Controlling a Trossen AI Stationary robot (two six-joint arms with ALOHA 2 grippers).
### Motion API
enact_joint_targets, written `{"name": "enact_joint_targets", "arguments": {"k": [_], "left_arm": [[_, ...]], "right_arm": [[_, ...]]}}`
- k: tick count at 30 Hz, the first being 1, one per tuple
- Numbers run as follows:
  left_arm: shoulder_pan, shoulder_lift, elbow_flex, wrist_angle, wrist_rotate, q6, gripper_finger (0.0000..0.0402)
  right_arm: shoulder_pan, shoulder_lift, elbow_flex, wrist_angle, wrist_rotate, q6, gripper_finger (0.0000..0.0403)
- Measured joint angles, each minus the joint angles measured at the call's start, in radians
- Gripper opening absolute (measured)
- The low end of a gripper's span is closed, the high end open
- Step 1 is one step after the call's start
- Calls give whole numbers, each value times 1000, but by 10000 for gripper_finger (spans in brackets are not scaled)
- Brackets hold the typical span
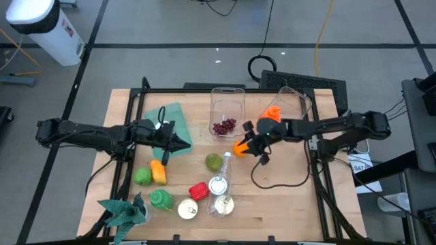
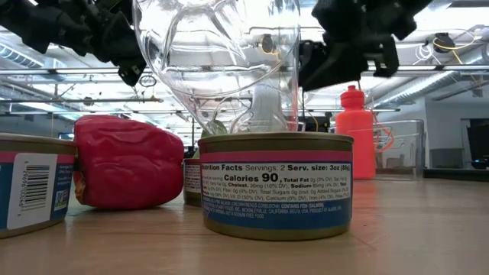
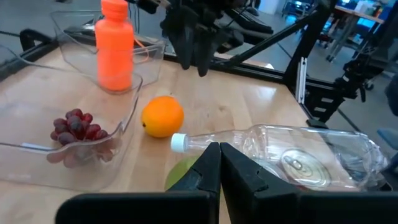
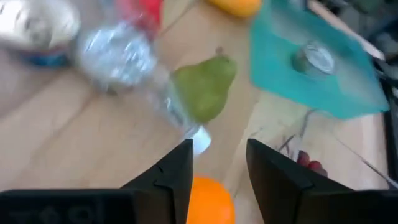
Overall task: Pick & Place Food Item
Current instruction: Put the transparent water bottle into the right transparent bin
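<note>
An orange (image 1: 241, 146) lies on the wooden table just right of a clear tub (image 1: 227, 102) that holds red grapes (image 1: 223, 126). My right gripper (image 1: 255, 144) hovers open just above the orange (image 4: 210, 200), which shows below the gap between its fingers. In the left wrist view, that gripper (image 3: 194, 53) hangs clear of the orange (image 3: 163, 116). My left gripper (image 1: 182, 143) is shut and touches nothing. It hangs above the table to the left of the tub and points toward the orange. A green pear (image 1: 214, 162) lies near the orange.
An orange bottle (image 1: 272, 114) stands in a second clear tub at the far right. A clear plastic bottle (image 1: 223, 184) lies on its side on top of two cans (image 1: 189, 209). A red pepper (image 1: 198, 190), green and yellow produce (image 1: 158, 171) and a teal-leaved plant (image 1: 174, 117) fill the near left.
</note>
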Motion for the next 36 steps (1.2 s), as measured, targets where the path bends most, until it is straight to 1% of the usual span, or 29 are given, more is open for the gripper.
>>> {"name": "enact_joint_targets", "arguments": {"k": [3, 5, 8, 13, 15, 16, 21, 27, 32, 36], "left_arm": [[0, 0, 0, -2, 0, -18, 6], [0, 0, 1, -12, 0, -30, 3], [0, 0, 1, -30, 1, -50, 10], [0, 0, 1, -82, 2, -53, 18], [0, 0, 1, -97, 1, -53, 18], [0, 0, 1, -104, 1, -53, 18], [0, -1, 1, -117, 7, -48, 19], [0, -2, 1, -137, 35, -41, 19], [0, -2, 1, -145, 35, -42, 19], [0, -2, 1, -145, 35, -42, 19]], "right_arm": [[-17, 29, 6, -7, -39, -154, 145], [-21, 49, 6, 2, -42, -218, 159], [-21, 87, 24, 2, -44, -226, 194], [-21, 190, 107, 14, -44, -222, 269], [-16, 241, 133, 7, -33, -261, 288], [-11, 260, 142, 2, -8, -275, 295], [27, 321, 155, -21, 91, -388, 300], [59, 375, 155, 33, 115, -446, 288], [57, 420, 155, 81, 118, -458, 284], [55, 454, 154, 112, 120, -504, 283]]}}
